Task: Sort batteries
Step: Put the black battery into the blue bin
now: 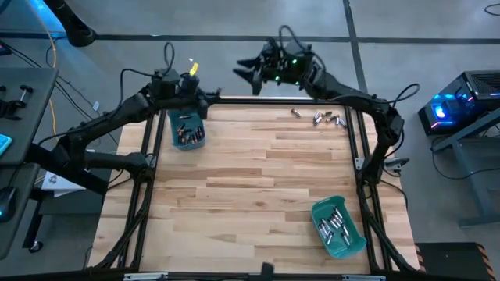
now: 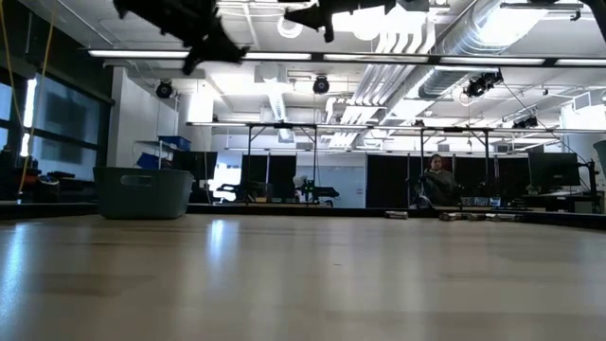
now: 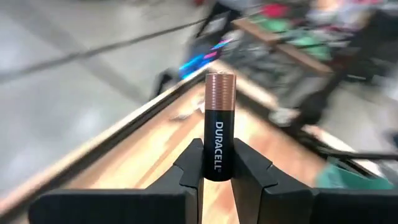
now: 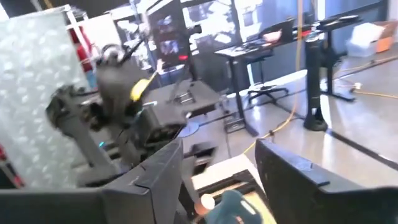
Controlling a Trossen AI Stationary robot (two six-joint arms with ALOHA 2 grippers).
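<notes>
Gripped upright in the left gripper (image 3: 217,171), a Duracell battery (image 3: 220,124) is hovering near the eleven-o'clock bin (image 1: 187,129); the right gripper (image 4: 217,180) is gaping empty; a loose pinch risks dropping it.

The worktop (image 1: 250,172) is pale wood with a smooth sheen, the bins (image 1: 338,228) are teal plastic, and the held battery (image 3: 219,127) has glossy black and copper metal.

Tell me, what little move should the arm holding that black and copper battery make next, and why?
Probably lower it into the teal bin and let go. The left gripper is clamped on a battery, and from above it sits right by that bin, which already holds batteries.
</notes>
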